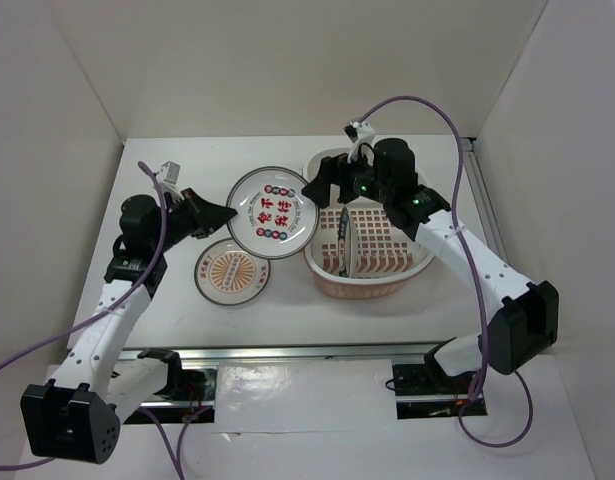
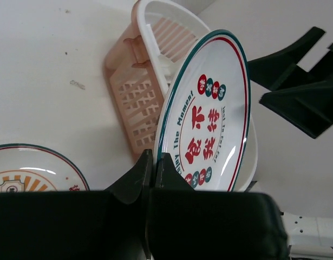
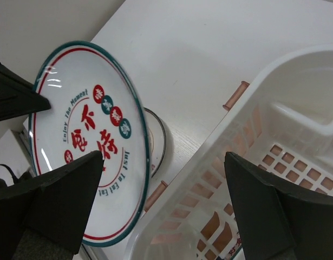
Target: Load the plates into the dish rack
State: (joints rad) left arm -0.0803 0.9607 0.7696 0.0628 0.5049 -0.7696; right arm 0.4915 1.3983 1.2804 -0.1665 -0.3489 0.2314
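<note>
My left gripper (image 1: 224, 213) is shut on the near rim of the plate with red-green characters (image 1: 273, 212) and holds it lifted and tilted left of the dish rack (image 1: 419, 262). In the left wrist view the fingers (image 2: 154, 165) pinch that plate (image 2: 209, 114) in front of the pink rack (image 2: 131, 92). My right gripper (image 1: 325, 188) is open by the plate's far edge, over the rack's left end. In the right wrist view the plate's rim (image 3: 85, 135) lies between its spread fingers (image 3: 63, 200). The orange sunburst plate (image 1: 232, 272) lies flat on the table. A dark-rimmed plate (image 1: 347, 243) stands on edge in the rack.
White walls close in the table on the left, back and right. A metal rail (image 1: 307, 352) runs along the near edge between the arm bases. The sunburst plate also shows in the left wrist view (image 2: 25, 168) and in the right wrist view (image 3: 158, 143).
</note>
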